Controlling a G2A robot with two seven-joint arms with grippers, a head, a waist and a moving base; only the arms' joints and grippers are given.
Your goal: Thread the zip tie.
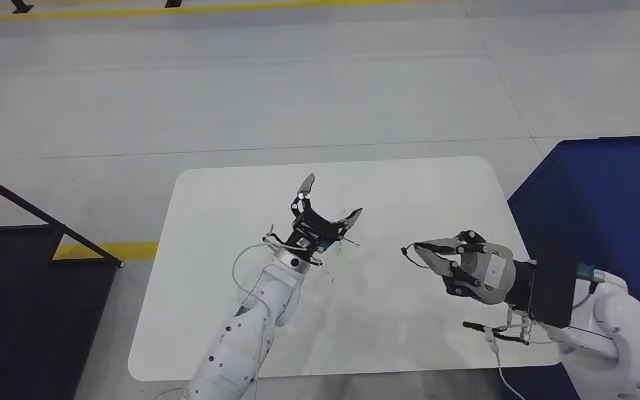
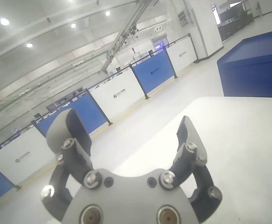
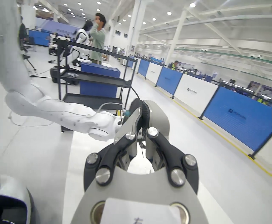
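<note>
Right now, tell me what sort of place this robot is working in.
Most likely a large factory or robotics test hall: a high ceiling with rows of lights, blue and white barrier panels along a yellow floor line, and a black shelf cart beyond the white table.

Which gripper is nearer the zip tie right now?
Right. The right gripper is shut on the zip tie; the left gripper hangs open over the table, apart from it.

Above table [image 1: 420, 200], wrist cameras behind jaws
</note>
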